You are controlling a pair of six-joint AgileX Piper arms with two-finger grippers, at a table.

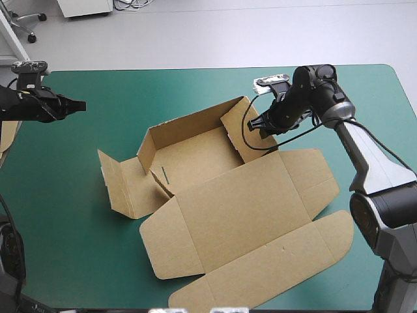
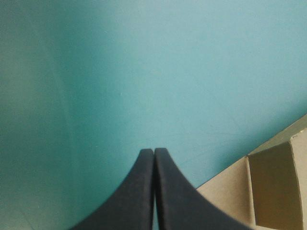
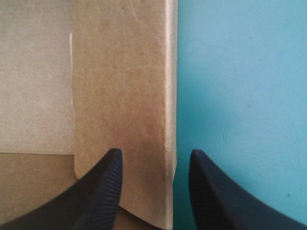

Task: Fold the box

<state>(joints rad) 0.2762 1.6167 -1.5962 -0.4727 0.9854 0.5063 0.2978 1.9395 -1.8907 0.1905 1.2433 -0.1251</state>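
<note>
The brown box (image 1: 241, 208) lies mid-table as an open tray, back wall (image 1: 186, 124) and right wall (image 1: 242, 130) raised, its lid flat toward the near edge. A left side flap (image 1: 120, 182) stands half folded. My right gripper (image 1: 259, 124) is open at the right wall's outer end. In the right wrist view its black fingers (image 3: 154, 152) straddle the top edge of that wall (image 3: 124, 86), one inside the tray, one over the teal-green cover. My left gripper (image 1: 81, 104) hovers shut far to the left, away from the box (image 2: 271, 187); its fingers (image 2: 153, 151) hold nothing.
An edge of more brown board (image 1: 8, 135) shows at the table's left edge. Teal-green cover (image 1: 78, 222) lies bare to the left of the box and along the far side behind it.
</note>
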